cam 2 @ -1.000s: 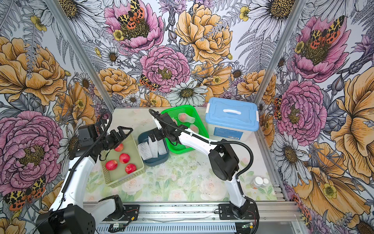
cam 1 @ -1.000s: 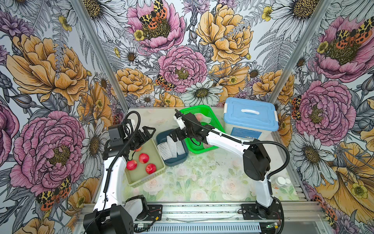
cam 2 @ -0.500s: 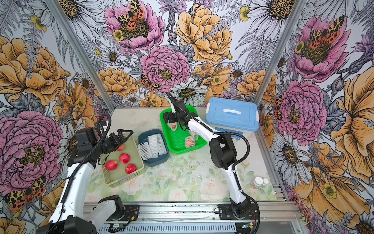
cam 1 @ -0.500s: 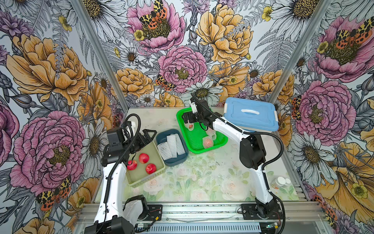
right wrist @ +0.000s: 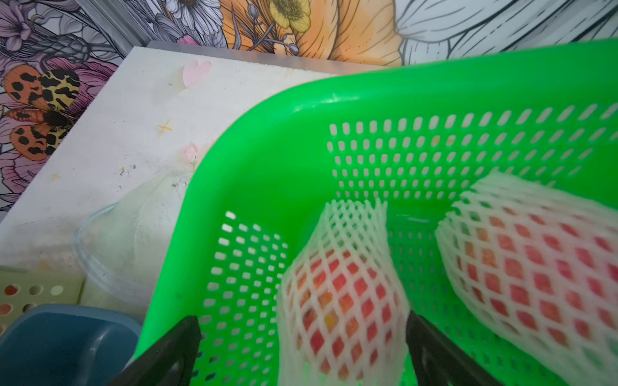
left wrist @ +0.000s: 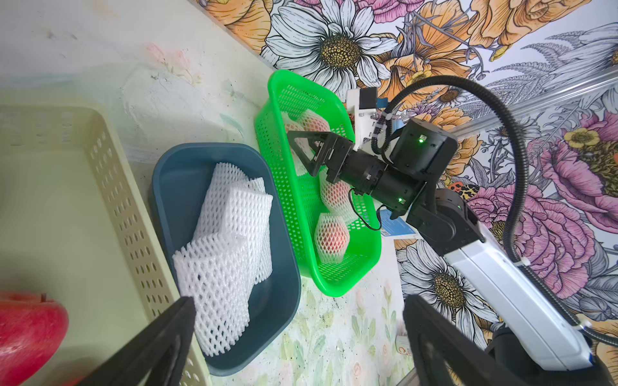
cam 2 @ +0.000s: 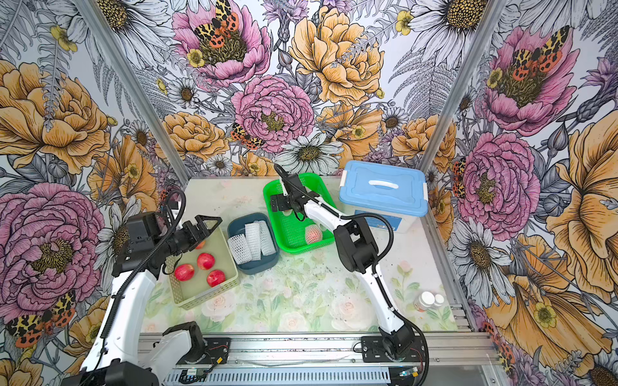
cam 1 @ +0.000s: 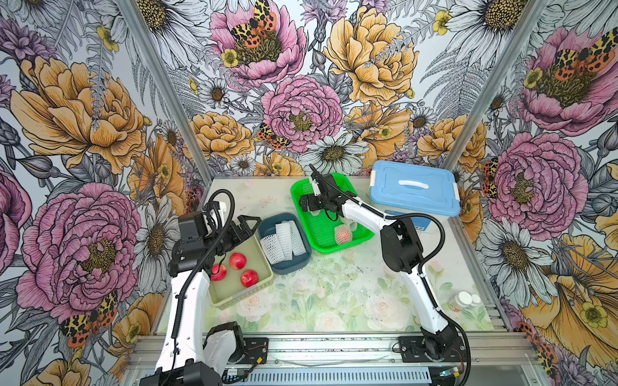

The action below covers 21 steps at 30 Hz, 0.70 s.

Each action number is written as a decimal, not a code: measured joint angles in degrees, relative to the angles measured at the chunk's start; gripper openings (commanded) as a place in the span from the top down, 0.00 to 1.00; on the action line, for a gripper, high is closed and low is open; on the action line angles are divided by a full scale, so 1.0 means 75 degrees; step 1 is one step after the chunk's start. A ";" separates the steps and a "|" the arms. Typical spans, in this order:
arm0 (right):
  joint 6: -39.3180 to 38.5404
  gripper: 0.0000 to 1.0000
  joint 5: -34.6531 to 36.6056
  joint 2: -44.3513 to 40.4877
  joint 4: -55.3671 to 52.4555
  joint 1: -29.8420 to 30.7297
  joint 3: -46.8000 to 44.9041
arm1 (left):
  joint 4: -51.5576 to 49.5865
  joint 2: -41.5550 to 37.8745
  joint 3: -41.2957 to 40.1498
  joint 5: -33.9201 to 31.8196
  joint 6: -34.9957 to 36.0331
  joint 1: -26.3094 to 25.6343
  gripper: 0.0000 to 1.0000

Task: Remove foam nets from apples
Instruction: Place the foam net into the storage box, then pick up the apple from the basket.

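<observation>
While gaping wide | right claw [right wrist: 301,317] straddles netted apple [right wrist: 341,294], apparently untouched

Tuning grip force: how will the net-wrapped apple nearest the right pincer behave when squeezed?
The white foam mesh net looks soft, so it probably compresses before the round red apple resists. The net's loose end may flop. Being round, the fruit could roll in the green perforated basket.

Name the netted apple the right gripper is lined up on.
The red apple in white foam mesh framed between the jaws of the open right gripper; its netted neighbour lies outside them.
</observation>
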 measured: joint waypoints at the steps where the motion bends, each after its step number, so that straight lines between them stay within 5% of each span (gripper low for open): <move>1: 0.0023 0.01 0.0003 0.0044 -0.0003 -0.0012 0.0006 | 0.0000 0.0000 -0.0003 0.0000 0.0012 -0.0023 0.01; 10: 0.0224 0.14 0.0093 0.0358 -0.0055 -0.0029 0.0015 | 0.0000 -0.0003 -0.0003 0.0000 0.0029 -0.0038 0.01; 21: 0.0099 0.44 0.0408 0.0274 -0.0070 -0.0029 -0.0012 | 0.0000 -0.0003 -0.0003 0.0000 0.0029 -0.0096 0.01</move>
